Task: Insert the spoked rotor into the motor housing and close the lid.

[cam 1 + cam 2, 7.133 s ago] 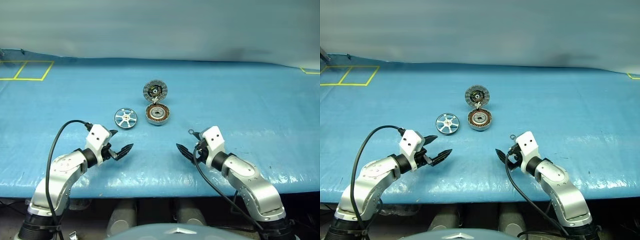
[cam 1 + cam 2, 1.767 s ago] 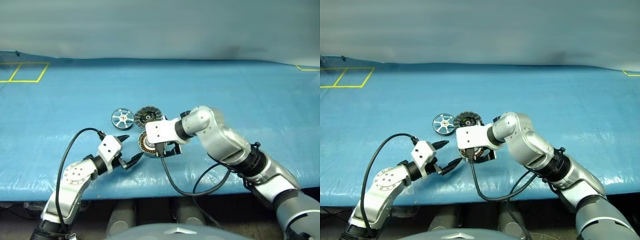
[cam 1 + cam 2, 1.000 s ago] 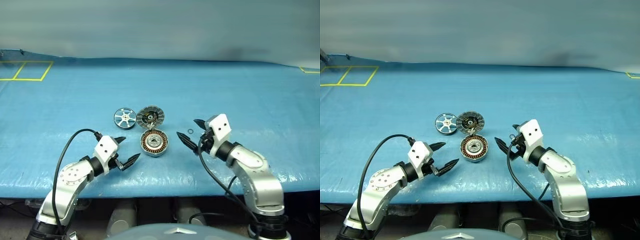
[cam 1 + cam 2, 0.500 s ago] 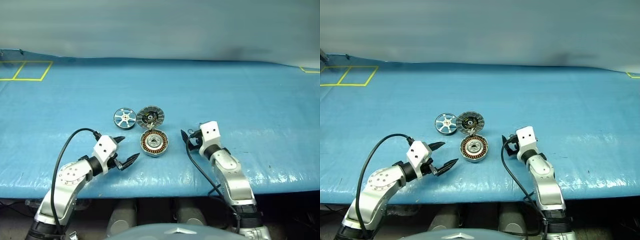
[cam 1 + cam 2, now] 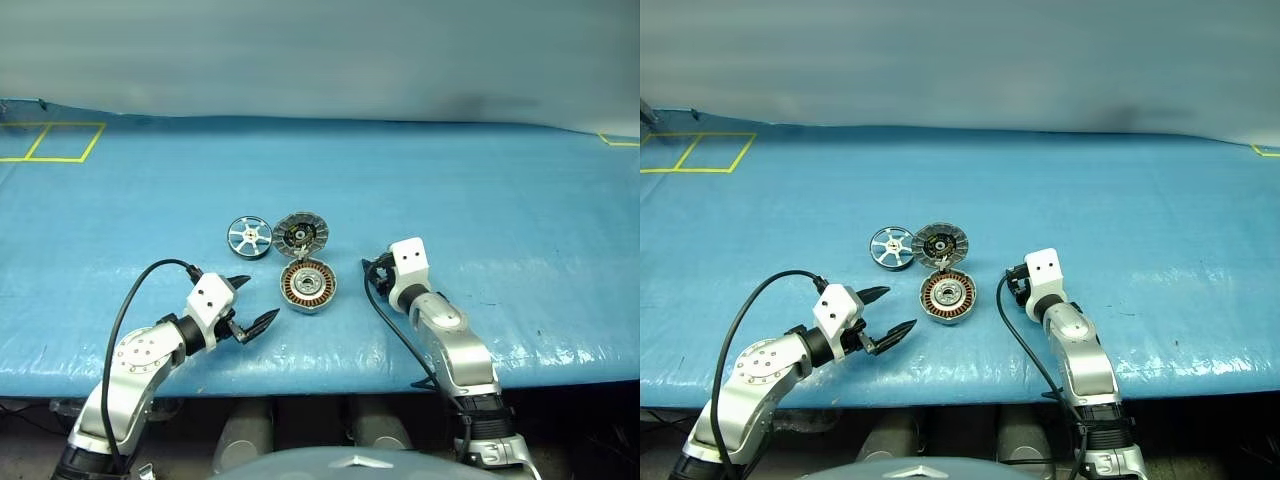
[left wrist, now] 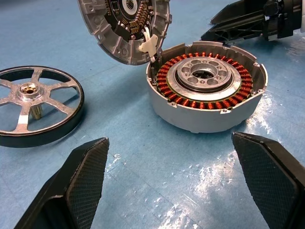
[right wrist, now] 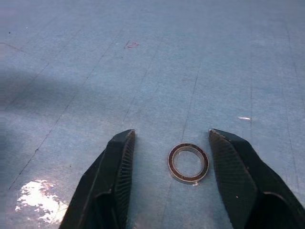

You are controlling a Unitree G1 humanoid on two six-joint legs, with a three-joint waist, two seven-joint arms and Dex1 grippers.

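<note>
The spoked rotor (image 5: 249, 237), a shiny silver wheel, lies flat on the blue mat to the left of the lid (image 5: 300, 233). The lid is hinged open, dark ribbed face up, behind the motor housing (image 5: 308, 285). The housing's copper windings (image 6: 207, 93) face up around a round metal hub. My left gripper (image 5: 258, 298) hovers open just left of the housing, holding nothing. My right gripper (image 7: 171, 136) sits low on the mat to the right of the housing. Its fingers stand apart on either side of a small metal ring (image 7: 188, 162) without touching it.
The blue mat (image 5: 520, 210) stretches wide to the right and behind the parts. Yellow tape squares (image 5: 50, 140) mark its far left corner. The table's front edge runs just below both arms. In the left wrist view, my right gripper (image 6: 248, 21) shows beyond the housing.
My right gripper has sunk onto the mat over the small ring, and its fingers have drawn closer together. The left arm has shifted a little, and the motor housing and lid are now nearer the table's front edge.
</note>
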